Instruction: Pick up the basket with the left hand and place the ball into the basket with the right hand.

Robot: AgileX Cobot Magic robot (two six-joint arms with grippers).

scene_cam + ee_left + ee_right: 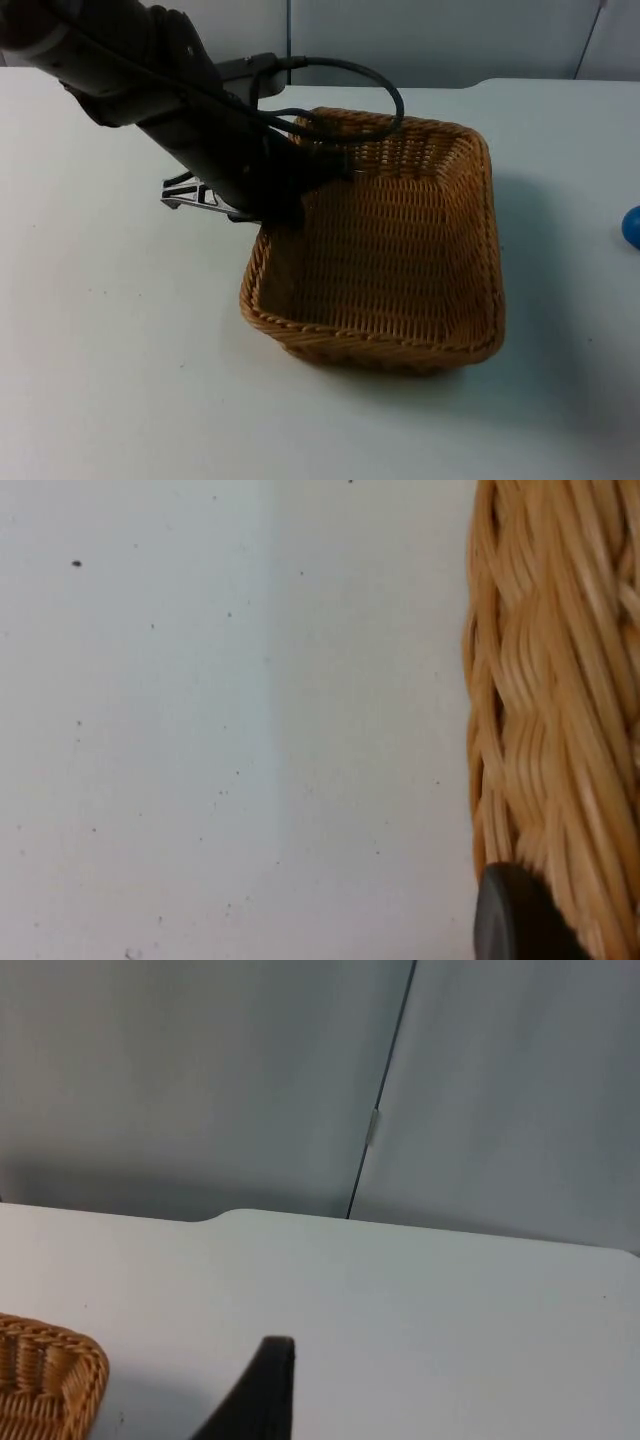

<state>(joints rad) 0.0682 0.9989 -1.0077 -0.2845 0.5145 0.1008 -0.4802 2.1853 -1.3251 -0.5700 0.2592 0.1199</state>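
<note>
A woven wicker basket point(400, 345) sits in the middle of the white table, and nothing lies inside it. My left gripper point(288, 198) is shut on its left rim near the middle, one finger inside the wall and one outside. In the left wrist view the black fingertip point(515, 920) presses against the wicker wall point(560, 700). A blue ball point(632, 227) lies on the table at the far right, well apart from the basket. My right gripper point(262, 1390) hangs above the table, with a corner of the basket point(45, 1375) to one side of it.
The grey partition wall point(200, 1080) with a vertical seam point(385, 1090) closes off the table's far edge point(420, 1228). Bare table top lies between the basket and the ball and in front of the basket.
</note>
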